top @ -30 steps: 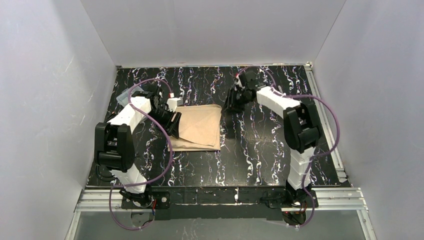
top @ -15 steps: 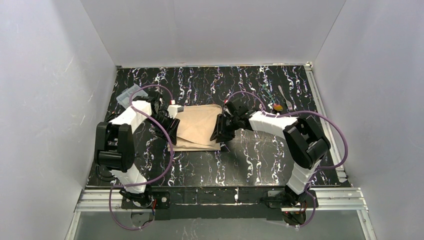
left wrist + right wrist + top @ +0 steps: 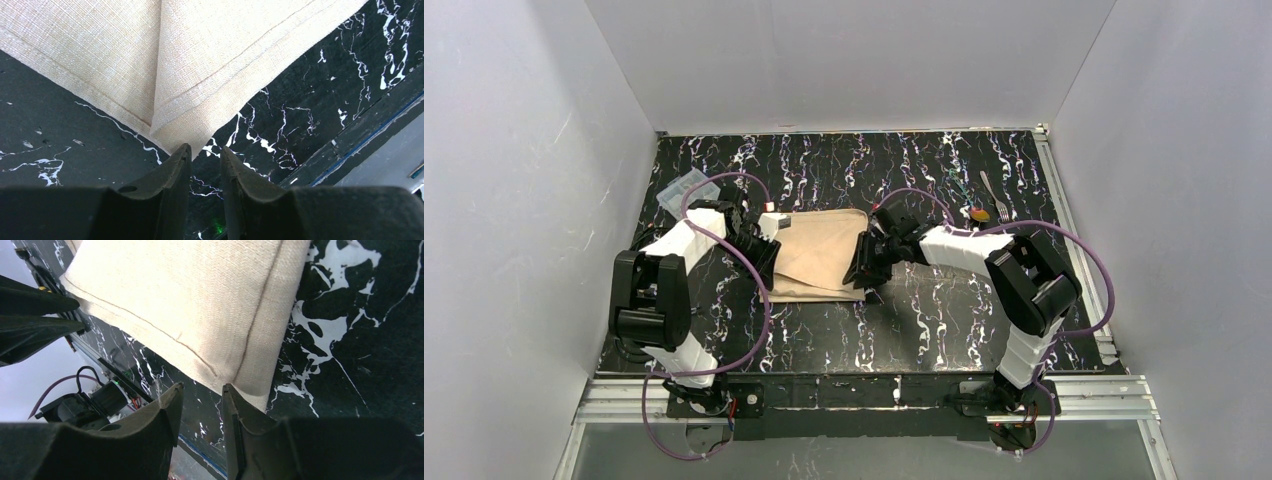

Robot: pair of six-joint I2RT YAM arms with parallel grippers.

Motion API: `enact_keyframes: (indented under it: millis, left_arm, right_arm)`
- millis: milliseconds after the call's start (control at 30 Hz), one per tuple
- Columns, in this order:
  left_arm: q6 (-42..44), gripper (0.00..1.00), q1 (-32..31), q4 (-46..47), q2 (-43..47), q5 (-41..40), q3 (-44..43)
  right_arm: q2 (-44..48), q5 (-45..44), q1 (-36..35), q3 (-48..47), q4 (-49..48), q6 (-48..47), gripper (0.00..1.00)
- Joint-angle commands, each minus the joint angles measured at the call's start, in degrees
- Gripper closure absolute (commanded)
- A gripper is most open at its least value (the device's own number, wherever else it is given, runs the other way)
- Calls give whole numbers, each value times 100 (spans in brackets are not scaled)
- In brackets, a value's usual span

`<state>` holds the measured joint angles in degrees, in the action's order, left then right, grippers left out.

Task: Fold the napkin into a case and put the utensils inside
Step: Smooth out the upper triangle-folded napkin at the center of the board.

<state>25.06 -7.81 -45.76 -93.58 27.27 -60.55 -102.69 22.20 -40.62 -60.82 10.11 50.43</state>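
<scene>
The tan napkin point(image 3: 819, 255) lies partly folded on the black marbled table, with one flap laid diagonally over the lower layer. My left gripper point(image 3: 769, 258) is at its left edge. In the left wrist view the jaws point(image 3: 205, 150) stand slightly apart and empty, with a corner of the napkin point(image 3: 200, 60) just ahead of the tips. My right gripper point(image 3: 864, 270) is at the napkin's near right corner. Its jaws point(image 3: 202, 387) are apart and empty, with the napkin corner point(image 3: 200, 305) beside the right finger. The fork point(image 3: 994, 190) and the orange-bowled spoon point(image 3: 979, 214) lie at the back right.
A clear plastic box point(image 3: 682, 190) sits at the back left, behind the left arm. White walls close in the table on three sides. Purple cables loop from both arms above the table surface.
My right arm swung from the back middle of the table down to the napkin's near right corner, uncovering the fork and spoon. My left gripper shifted slightly along the napkin's left edge.
</scene>
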Motion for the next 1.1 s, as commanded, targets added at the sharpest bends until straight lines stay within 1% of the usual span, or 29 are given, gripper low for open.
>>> enact_keyframes:
  millis: [0,233,633,800,967,1067]
  left_arm:
    - [119,74,8,90,264,-84,106]
    - [183,76,8,173,257,-201,155]
    - [303,77,-21,380,306,-338,311]
    - [378,77,-166,559,411,-523,428]
    - [400,78,-253,618,412,-595,457]
    - [421,78,-263,629,417,-630,466]
  right_arm:
    - [-16,-15,-12,99,-84,50,57]
    - [-93,-13,-15,221,-162,104,57]
    - [-201,-2,-29,448,-833,516,58]
    - [-133,-37,-29,566,-958,646,62]
    - [-89,-68,-27,687,-1316,804,67]
    - [-113,-50,-32,728,-1415,898,71]
